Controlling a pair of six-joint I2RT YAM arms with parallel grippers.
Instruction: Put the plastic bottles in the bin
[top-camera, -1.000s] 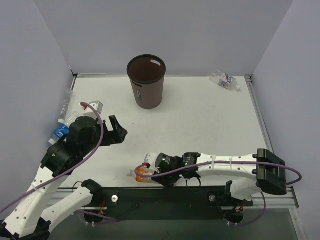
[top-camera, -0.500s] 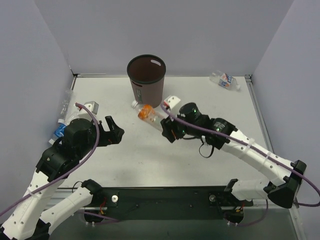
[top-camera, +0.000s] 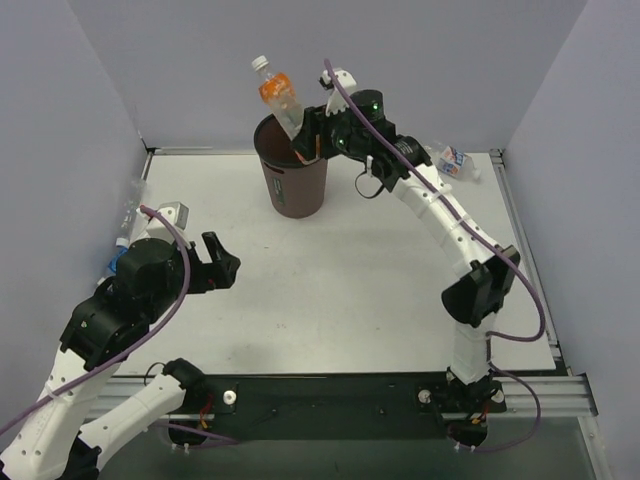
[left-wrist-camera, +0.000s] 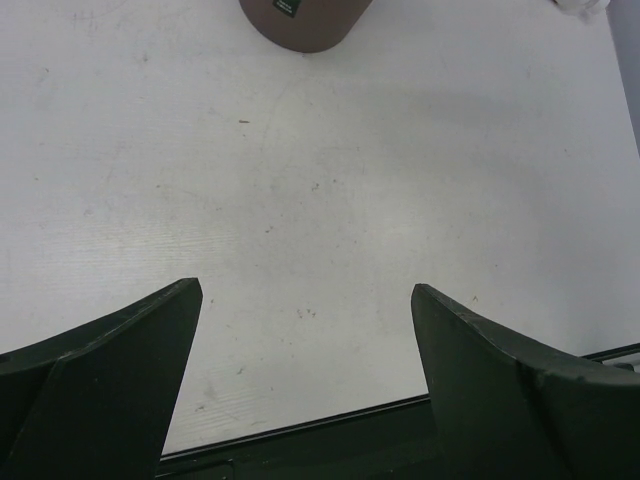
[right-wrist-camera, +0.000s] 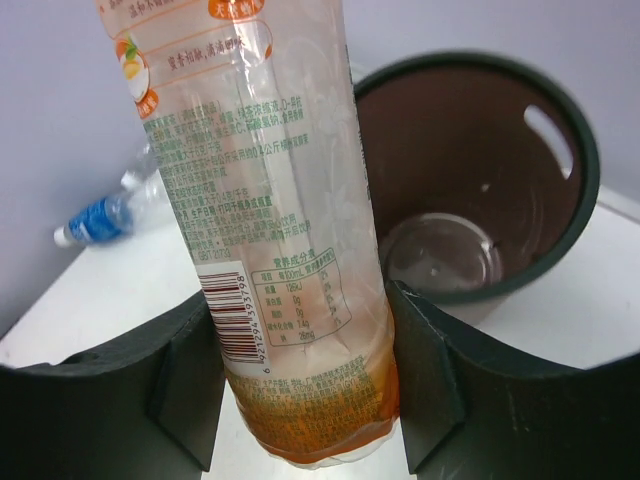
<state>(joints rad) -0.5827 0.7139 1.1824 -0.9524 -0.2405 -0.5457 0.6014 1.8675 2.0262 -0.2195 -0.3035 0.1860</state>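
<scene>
The right gripper (right-wrist-camera: 305, 375) pinches the orange bottle (top-camera: 279, 98) low down, over the far bin (top-camera: 296, 190). It looks light and squashy (nearly empty). The left gripper (left-wrist-camera: 305, 290) gapes apart.

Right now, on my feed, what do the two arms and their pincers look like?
Both are built of white links with black joint housings: the left arm and the right arm. A purple cable loops along each. The left pincer and right pincer have matte black, wedge-shaped fingers. Small green lights glow on the right wrist.
</scene>
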